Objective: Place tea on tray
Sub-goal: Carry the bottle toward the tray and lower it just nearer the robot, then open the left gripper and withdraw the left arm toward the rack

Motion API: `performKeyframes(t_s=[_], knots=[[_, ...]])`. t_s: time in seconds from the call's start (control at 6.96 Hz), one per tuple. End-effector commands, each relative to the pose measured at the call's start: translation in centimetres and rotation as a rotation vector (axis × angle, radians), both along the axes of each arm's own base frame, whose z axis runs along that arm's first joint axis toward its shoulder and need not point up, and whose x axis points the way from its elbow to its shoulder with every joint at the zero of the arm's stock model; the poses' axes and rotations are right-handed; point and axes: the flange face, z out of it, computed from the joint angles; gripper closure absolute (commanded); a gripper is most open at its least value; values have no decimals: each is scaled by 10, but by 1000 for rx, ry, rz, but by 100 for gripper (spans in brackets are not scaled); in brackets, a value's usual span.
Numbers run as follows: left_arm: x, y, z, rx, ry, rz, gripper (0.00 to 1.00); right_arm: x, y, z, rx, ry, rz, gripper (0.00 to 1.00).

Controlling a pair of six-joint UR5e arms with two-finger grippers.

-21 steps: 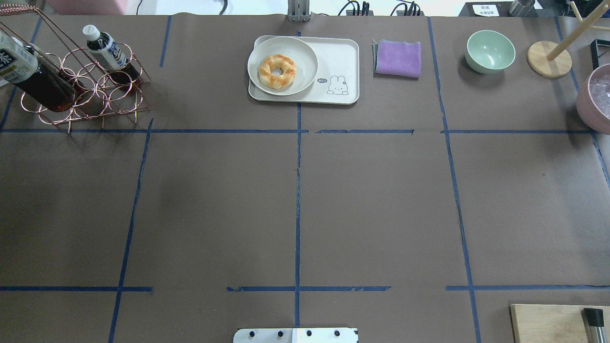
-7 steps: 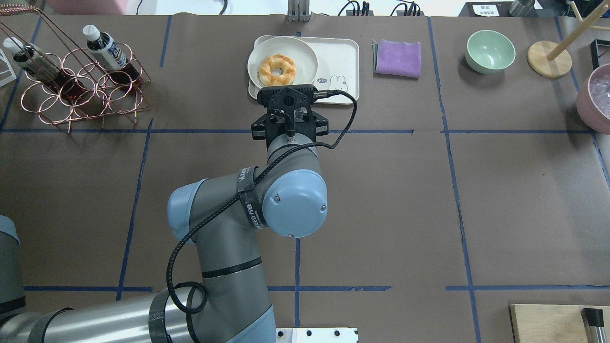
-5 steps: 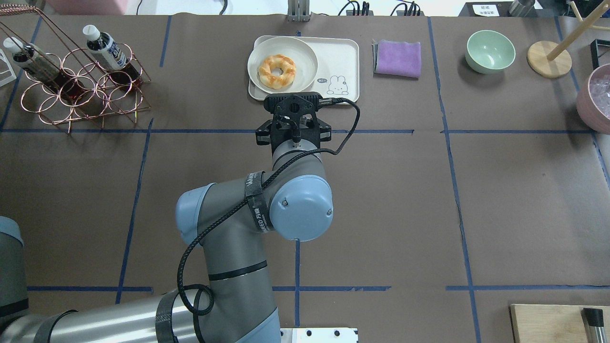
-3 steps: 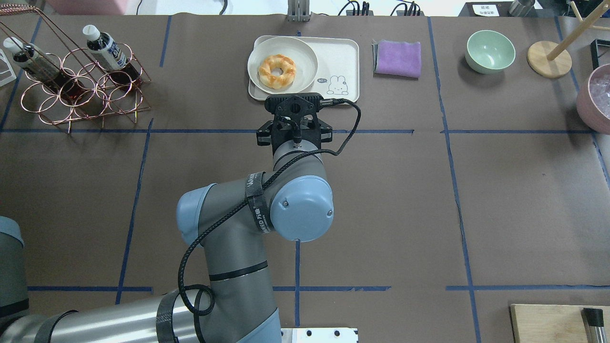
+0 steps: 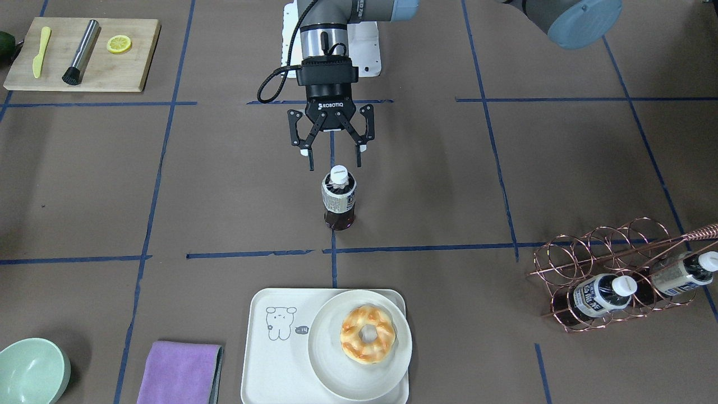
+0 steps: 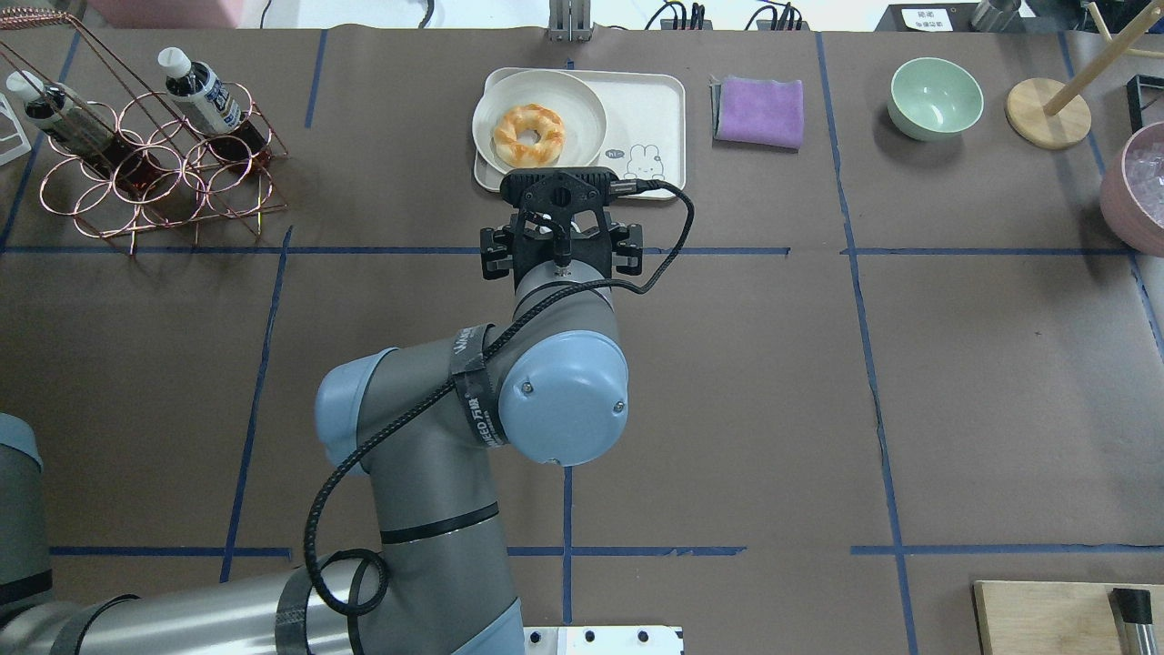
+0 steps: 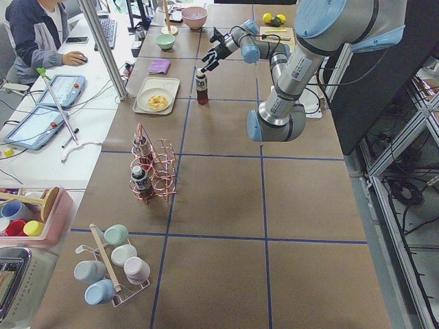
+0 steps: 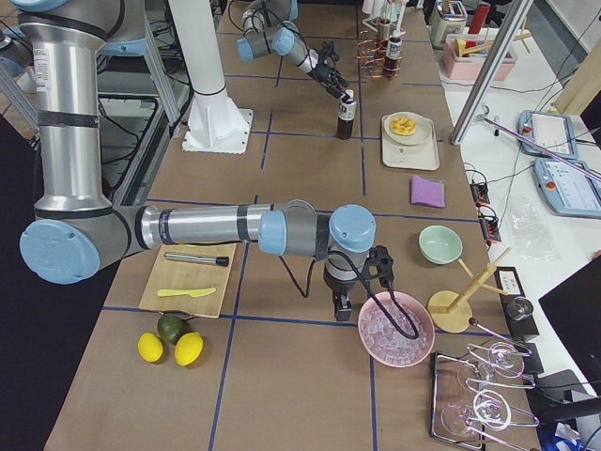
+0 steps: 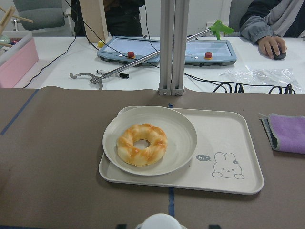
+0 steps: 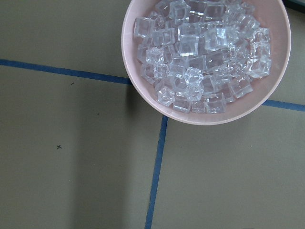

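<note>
Tea (image 5: 339,197) upright on the table (image 5: 224,185), on a blue tape line, short of the tray (image 5: 263,359).
The left pincer (image 5: 335,164) hangs just over its white cap, fingers spread apart. The right pincer (image 8: 340,303) sits well away beside a pink bowl of ice (image 8: 396,329), its fingers apart too.

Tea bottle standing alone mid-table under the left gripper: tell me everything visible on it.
The tea bottle is small, clear plastic, with dark brown liquid showing below a white-grey label with dark print, and a white screw cap on. It stands upright on the brown table cover, on a blue tape line, short of the tray and apart from it. The left gripper hangs open just above the cap; no grip on it shows.
</note>
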Motion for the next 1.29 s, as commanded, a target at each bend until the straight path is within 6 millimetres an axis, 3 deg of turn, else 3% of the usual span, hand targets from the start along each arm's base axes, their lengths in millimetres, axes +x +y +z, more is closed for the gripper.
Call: performKeyframes(t_s=[0.0, 0.29, 0.43, 0.57, 0.86, 1.01, 1.15], knots=[[-73, 17, -8, -22, 33, 107, 0, 0, 0, 0, 1, 2, 0, 0], [-176, -4, 55, -131, -51, 309, 0, 0, -2, -4, 6, 2, 4, 0], [-213, -22, 99, -235, -79, 422, 0, 0, -4, -9, 15, 0, 4, 0], [-258, -44, 150, -336, -132, 546, 0, -1, -5, -13, 21, 1, 6, 0], [-392, -77, 249, -447, -258, 760, 0, -2, -8, -18, 20, 0, 14, 0], [-459, -85, 319, -503, -267, 789, 0, -6, -12, -26, 28, 0, 15, 0], [-516, -104, 388, -510, -250, 863, 0, -27, -16, -49, 39, -2, 9, 1]])
